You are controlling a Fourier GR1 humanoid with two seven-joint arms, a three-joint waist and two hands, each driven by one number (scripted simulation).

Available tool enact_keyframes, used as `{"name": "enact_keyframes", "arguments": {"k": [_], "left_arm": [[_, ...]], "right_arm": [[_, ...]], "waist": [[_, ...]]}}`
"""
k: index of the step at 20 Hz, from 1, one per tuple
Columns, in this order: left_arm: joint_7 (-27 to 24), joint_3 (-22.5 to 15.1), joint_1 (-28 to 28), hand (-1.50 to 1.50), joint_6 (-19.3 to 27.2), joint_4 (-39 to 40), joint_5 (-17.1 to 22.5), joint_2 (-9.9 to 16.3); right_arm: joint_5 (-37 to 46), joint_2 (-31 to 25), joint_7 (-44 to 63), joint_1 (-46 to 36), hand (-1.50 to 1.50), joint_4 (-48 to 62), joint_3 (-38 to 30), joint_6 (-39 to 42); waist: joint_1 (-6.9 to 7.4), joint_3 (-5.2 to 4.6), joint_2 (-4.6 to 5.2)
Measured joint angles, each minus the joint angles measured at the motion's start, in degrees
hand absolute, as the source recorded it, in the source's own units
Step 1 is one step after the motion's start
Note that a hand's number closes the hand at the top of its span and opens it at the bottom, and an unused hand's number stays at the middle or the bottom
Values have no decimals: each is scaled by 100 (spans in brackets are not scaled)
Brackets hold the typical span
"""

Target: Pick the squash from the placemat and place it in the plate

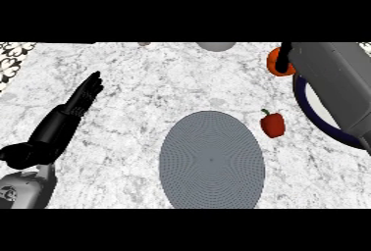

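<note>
The orange squash [275, 63] shows at the upper right, just off the far left rim of the plate [301, 100], a white plate with a dark blue rim. My right hand [285, 50] shows only as a black strip curled over the squash's top; the grey forearm hides the rest and covers most of the plate. The grey oval placemat [211, 159] lies at the centre front with nothing on it. My left hand [81, 100] rests open at the left, fingers straight and pointing away, apart from everything.
A red bell pepper [272, 123] stands on the marble counter between the placemat and the plate. A grey rounded object [215, 46] and a small item [144, 43] sit at the far edge. A patterned surface [13, 55] borders the counter's far left.
</note>
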Motion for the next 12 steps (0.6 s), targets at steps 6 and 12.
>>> {"name": "enact_keyframes", "arguments": {"k": [6, 12], "left_arm": [[-10, -100, -169, 0, -75, -19, -2, -49], [19, -180, -258, 0, -108, -35, -25, -90]], "right_arm": [[934, -69, 588, -701, 150, 490, 21, -1283], [1791, -120, 733, -1139, 150, 1253, 117, -1957]], "waist": [[286, 4, 116], [370, 7, 145]]}}
